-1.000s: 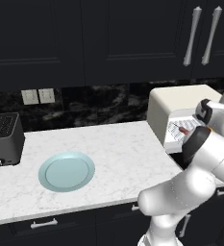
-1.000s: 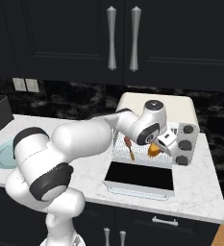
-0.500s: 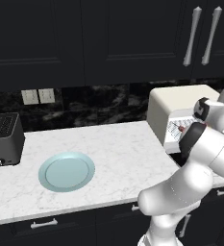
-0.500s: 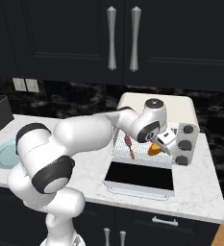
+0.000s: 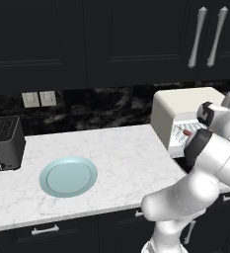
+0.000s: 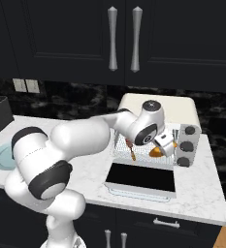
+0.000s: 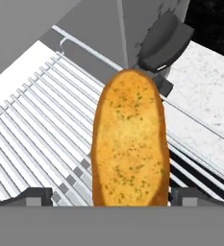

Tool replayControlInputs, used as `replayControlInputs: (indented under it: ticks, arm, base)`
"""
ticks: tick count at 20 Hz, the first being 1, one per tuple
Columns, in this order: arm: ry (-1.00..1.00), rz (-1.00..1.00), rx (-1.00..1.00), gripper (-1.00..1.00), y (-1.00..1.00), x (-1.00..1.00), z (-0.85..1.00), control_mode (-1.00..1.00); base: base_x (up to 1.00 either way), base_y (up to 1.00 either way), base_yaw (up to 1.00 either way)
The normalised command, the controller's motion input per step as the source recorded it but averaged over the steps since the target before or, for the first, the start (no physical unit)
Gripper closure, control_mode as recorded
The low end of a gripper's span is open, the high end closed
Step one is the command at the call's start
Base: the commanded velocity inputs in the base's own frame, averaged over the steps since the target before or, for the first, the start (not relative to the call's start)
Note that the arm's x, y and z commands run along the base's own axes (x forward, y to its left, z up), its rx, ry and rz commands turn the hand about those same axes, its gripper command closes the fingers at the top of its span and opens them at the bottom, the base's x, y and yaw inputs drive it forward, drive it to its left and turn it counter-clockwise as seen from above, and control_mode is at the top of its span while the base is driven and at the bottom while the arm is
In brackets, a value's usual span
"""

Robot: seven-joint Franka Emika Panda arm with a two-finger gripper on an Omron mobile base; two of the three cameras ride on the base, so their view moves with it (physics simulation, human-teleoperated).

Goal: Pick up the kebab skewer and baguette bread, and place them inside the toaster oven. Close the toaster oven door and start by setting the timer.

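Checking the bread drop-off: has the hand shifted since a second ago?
Barely. In the right base view the hand sits by the baguette bread, just left of the toaster oven knobs as before; its fingers have spread apart.

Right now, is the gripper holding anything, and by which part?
Nothing held, it seems. The gripper stands open, fingertips clear of the baguette bread lying on the toaster oven rack.
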Motion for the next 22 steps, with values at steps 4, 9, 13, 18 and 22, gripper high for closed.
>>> replayControlInputs:
  ticks: [4, 9, 13, 18, 22]
  arm:
    - [-0.06, -0.04, 0.00, -1.00, 0.00, -0.37, 0.44, -1.00]
    - [0.02, -0.16, 0.00, -1.00, -0.02, -0.77, 0.16, -1.00]
    - [0.18, -0.14, 0.00, -1.00, 0.15, -0.64, -0.06, -1.00]
    - [0.13, -0.12, 0.01, -1.00, 0.10, -0.34, -0.33, -1.00]
    - [0.06, -0.05, 0.03, -1.00, -0.01, -0.37, -0.42, -1.00]
  base:
    - [0.00, 0.00, 0.00]
    - [0.00, 0.00, 0.00]
    - [0.00, 0.00, 0.00]
    - [0.00, 0.00, 0.00]
    - [0.00, 0.00, 0.00]
